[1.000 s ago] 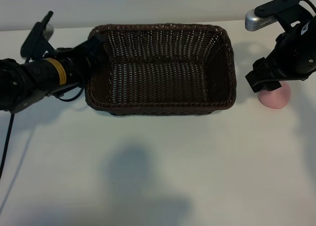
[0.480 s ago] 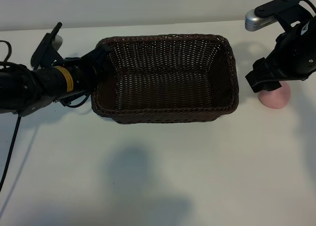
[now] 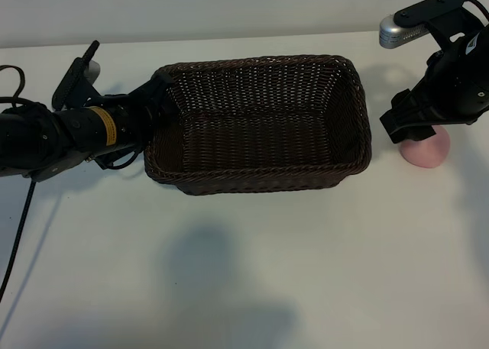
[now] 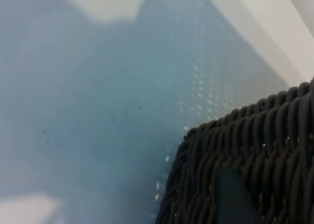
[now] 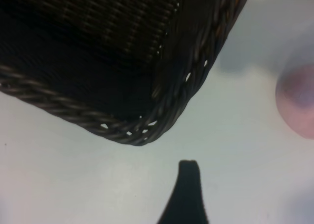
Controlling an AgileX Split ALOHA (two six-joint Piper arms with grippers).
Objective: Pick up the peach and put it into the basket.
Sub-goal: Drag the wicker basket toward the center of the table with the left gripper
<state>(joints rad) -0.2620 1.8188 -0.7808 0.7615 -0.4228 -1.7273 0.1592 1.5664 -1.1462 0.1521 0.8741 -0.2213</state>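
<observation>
Basket [image 3: 260, 124] has shifted toward the peach [image 3: 428, 152], apparently pinched by left pincer [image 3: 157, 97]; right pincer [image 3: 416, 131], spread, hovers just above the unpicked peach.

My left gripper [image 3: 157, 97] crowds the basket [image 3: 260, 177] end – basket inside open, table [image 3: 306, 273] beyond free.

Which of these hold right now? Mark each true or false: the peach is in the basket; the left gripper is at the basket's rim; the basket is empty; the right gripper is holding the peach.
1. The peach is in the basket: false, it sits on the table beside it.
2. The left gripper is at the basket's rim: true.
3. The basket is empty: true.
4. The right gripper is holding the peach: false, it hangs open above it.
</observation>
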